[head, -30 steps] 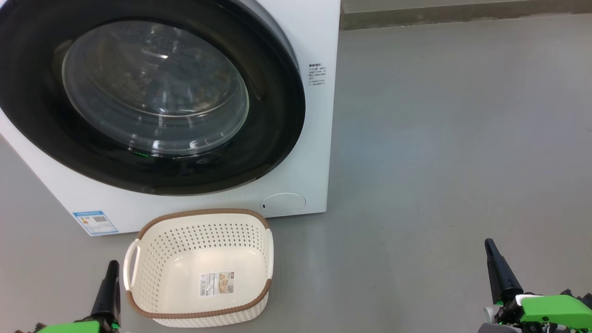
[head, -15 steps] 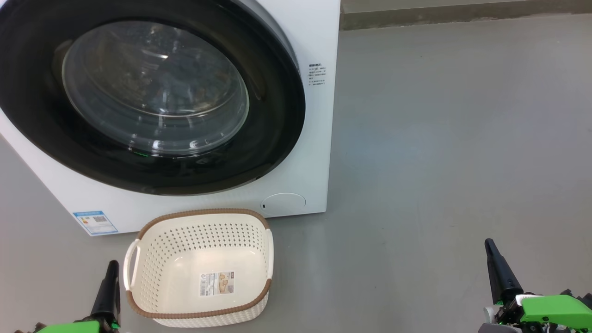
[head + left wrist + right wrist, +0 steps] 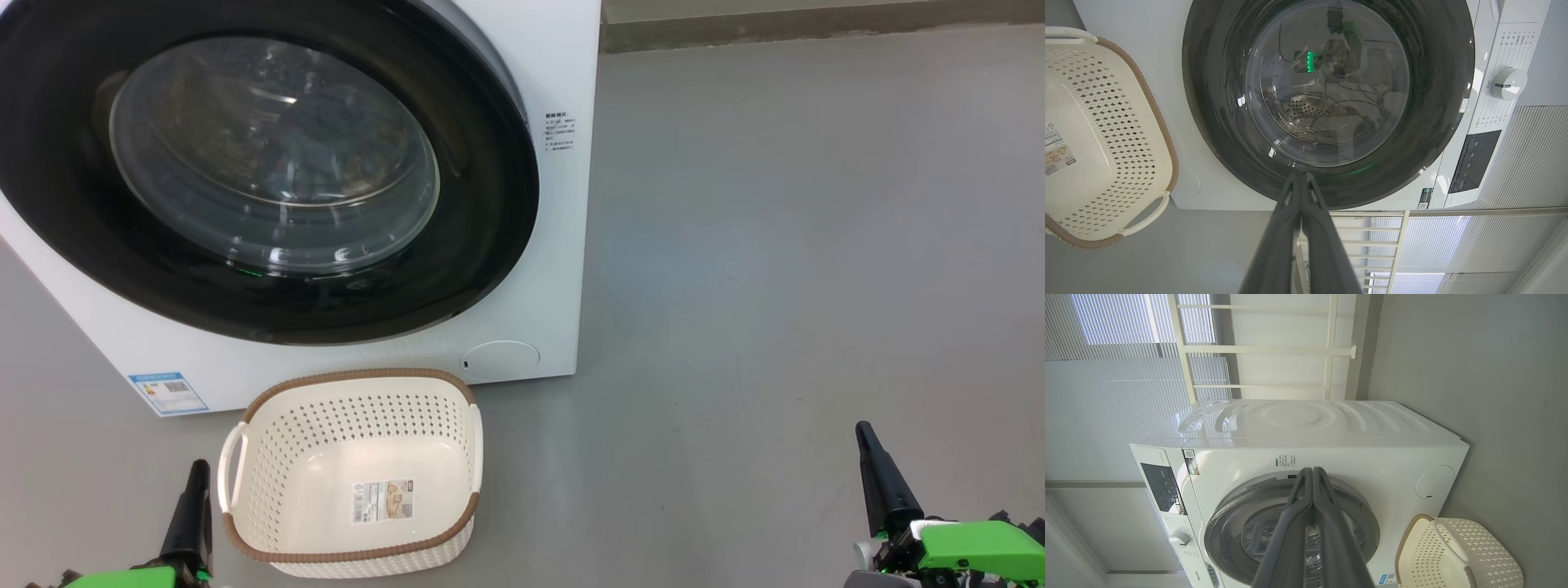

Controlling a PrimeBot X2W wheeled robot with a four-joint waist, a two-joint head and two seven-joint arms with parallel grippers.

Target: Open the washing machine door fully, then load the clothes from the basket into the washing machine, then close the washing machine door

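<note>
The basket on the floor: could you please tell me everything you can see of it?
The basket is cream-white plastic, rounded-rectangular, with perforated walls and a brown woven-look rim. A white loop handle sits at each short side. A paper label is stuck on its bare bottom. It stands upright on the grey floor, close before the washing machine.

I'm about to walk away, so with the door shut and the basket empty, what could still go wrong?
The washing machine door looks shut, but whether it latched cannot be told; it might swing open. The basket stands close before the washing machine, just beside the left fingers, so a forward or sideways move could knock it.
</note>
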